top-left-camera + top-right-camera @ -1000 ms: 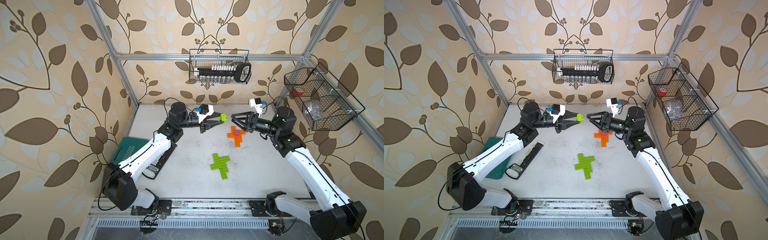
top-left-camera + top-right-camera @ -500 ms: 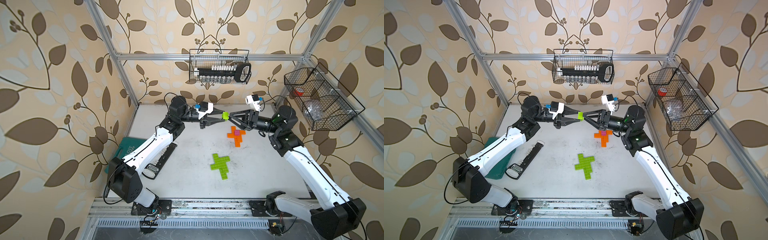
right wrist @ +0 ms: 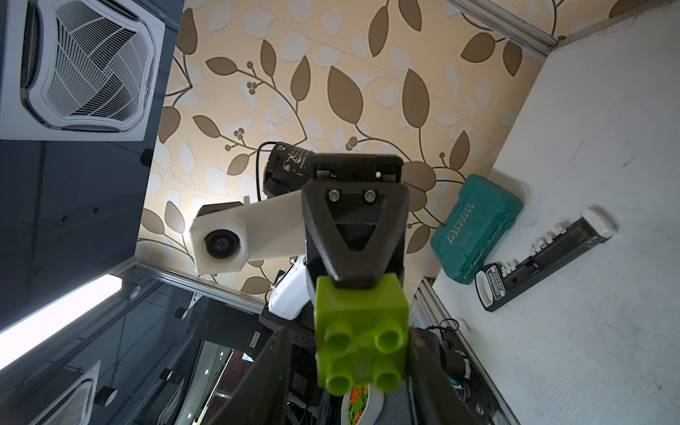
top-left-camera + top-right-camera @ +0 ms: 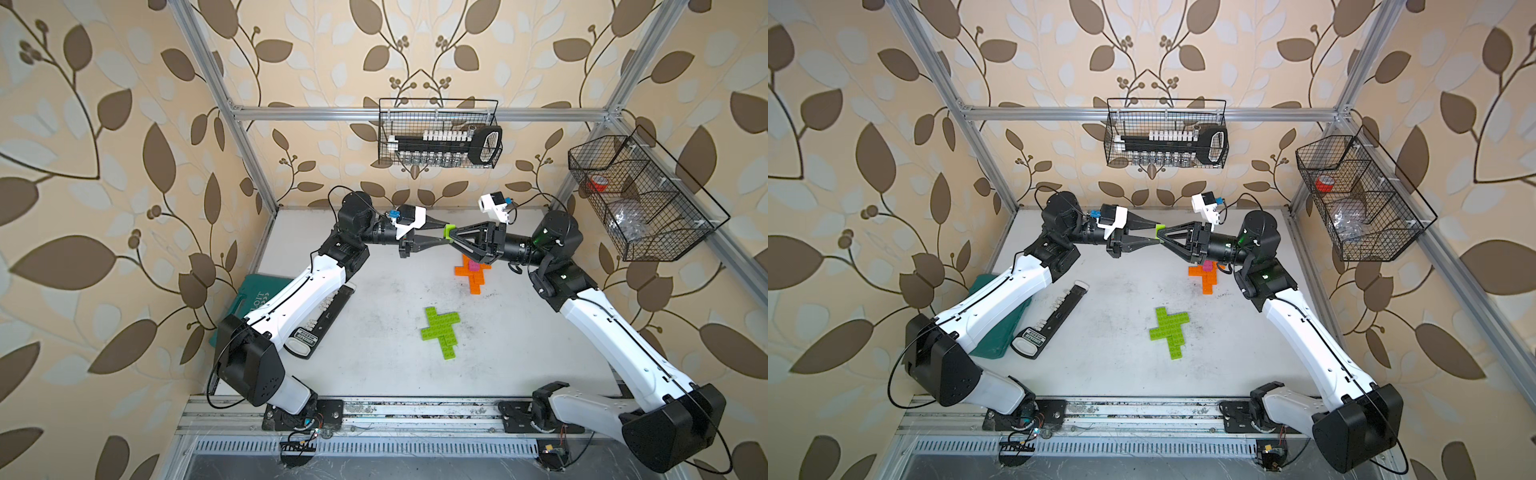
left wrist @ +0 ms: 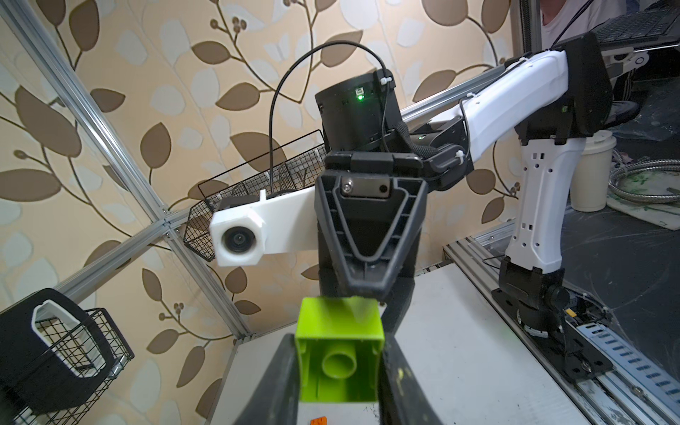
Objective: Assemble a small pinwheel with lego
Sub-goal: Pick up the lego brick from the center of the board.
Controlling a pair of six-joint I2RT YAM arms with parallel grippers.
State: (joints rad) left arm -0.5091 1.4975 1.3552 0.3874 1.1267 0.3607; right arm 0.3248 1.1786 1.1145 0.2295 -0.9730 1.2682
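We see the left gripper (image 4: 444, 232) clamped on the small green brick (image 4: 449, 230). It sits just above centre of frame in both top views, clear of the table (image 4: 374, 365). Left wrist view: the brick (image 5: 340, 353) is pinched between both fingers (image 5: 279, 375), hollow underside toward the camera.

Right gripper (image 4: 454, 236) points in from the right, tip to tip with the left one, jaws straddling the same brick. Right wrist view: the studs of the brick (image 3: 362, 342) face the camera. One finger (image 3: 423, 368) touches its side and the other shows a narrow gap, so we call the right jaws apart, not clamped.

Orange cross (image 4: 471, 278) lies flat on the table right of centre, just below the right gripper. Pink brick (image 4: 473, 265) sits on its hub, partly hidden. Green cross (image 4: 440, 330) lies flat near centre, well apart from both grippers. Case (image 4: 257, 297) sits centre left, partly under the left arm.
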